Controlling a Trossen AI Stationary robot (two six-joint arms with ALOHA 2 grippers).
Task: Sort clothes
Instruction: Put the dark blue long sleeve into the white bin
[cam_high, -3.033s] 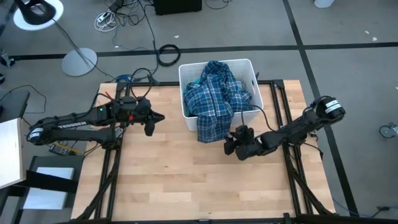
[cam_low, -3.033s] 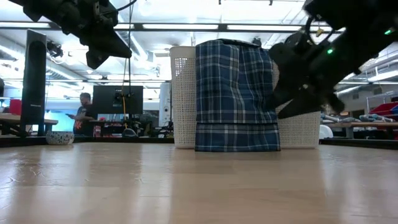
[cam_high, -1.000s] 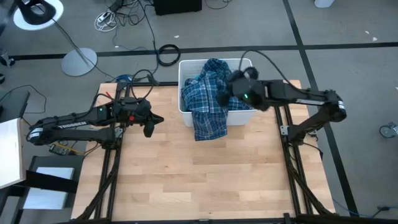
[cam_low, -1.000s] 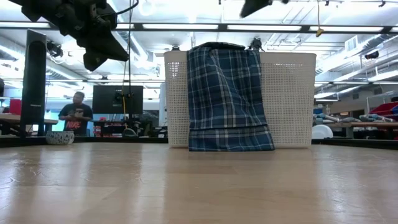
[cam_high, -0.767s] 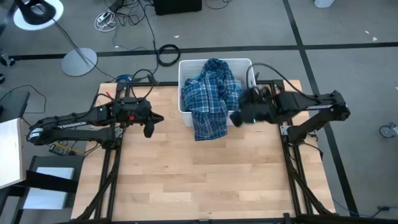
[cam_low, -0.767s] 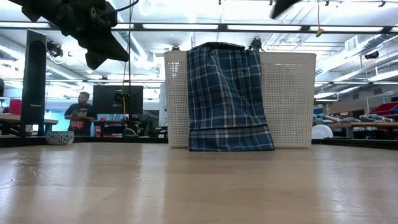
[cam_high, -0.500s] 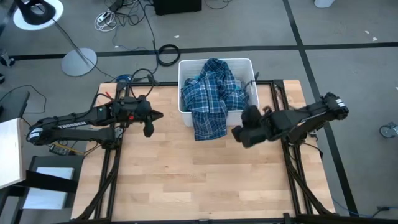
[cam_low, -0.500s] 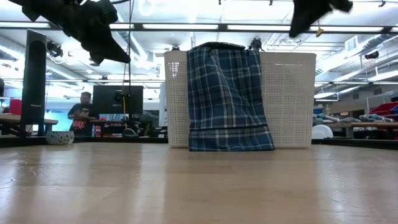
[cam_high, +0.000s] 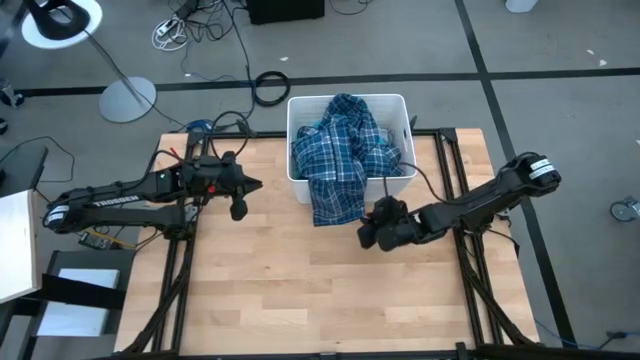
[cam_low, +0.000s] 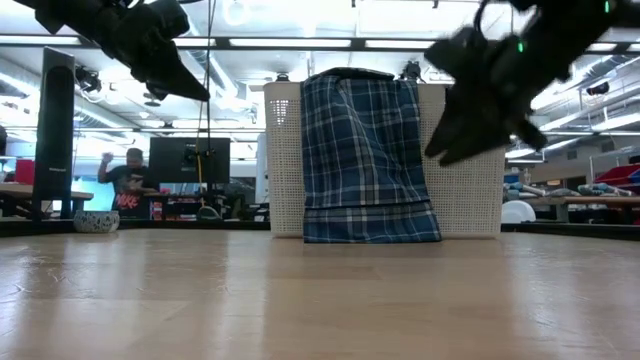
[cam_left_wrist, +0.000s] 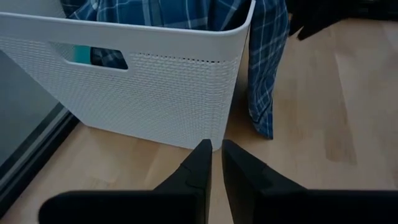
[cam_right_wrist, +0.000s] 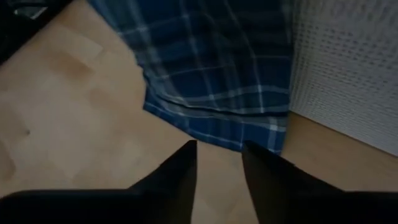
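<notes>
left gripper (cam_high: 250, 186): raised, fingers nearly together | right gripper (cam_high: 364, 236): low, fingers parted, empty

I am reading only one marking from here: white capital letters running along the left arm (cam_high: 120, 198) in the high view, which look like "TROSSEN", though the letters are small and I am not sure of every one. I am finding no readable text on the bin (cam_high: 398, 105), on the shirt (cam_high: 340, 160), on the table (cam_high: 300, 290), or on anything in the room behind it in the low view.
</notes>
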